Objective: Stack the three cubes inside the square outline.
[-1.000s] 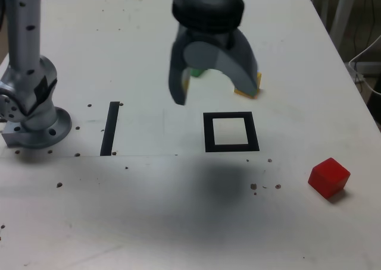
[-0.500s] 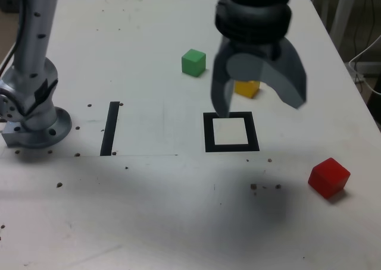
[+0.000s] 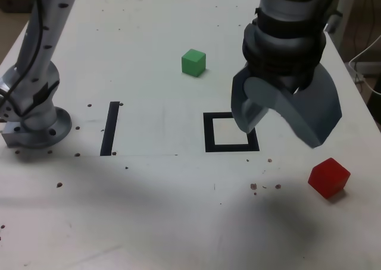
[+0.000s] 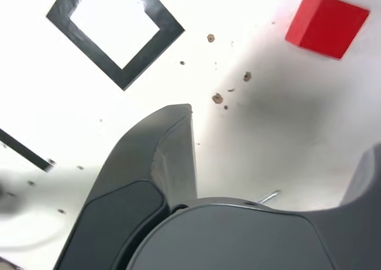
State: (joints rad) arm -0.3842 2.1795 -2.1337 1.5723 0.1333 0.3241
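Note:
My gripper hangs open and empty above the table, over the right edge of the square outline in the exterior view. The red cube lies on the table to the exterior view's right of the gripper, nearer the camera and apart from it. Behind the outline, the green cube sits alone. The yellow cube is hidden behind the gripper. In the wrist view the gripper is spread wide, with the red cube and the square outline both ahead of it on the table.
A straight black strip lies to the exterior view's left of the outline and also shows in the wrist view as the strip. The arm's grey base stands at the exterior view's left edge. The table's right edge runs close by.
The open gripper has swung towards the exterior view's right and nearer the camera, from over the green and yellow cubes to beside the outline. It now covers the yellow cube.

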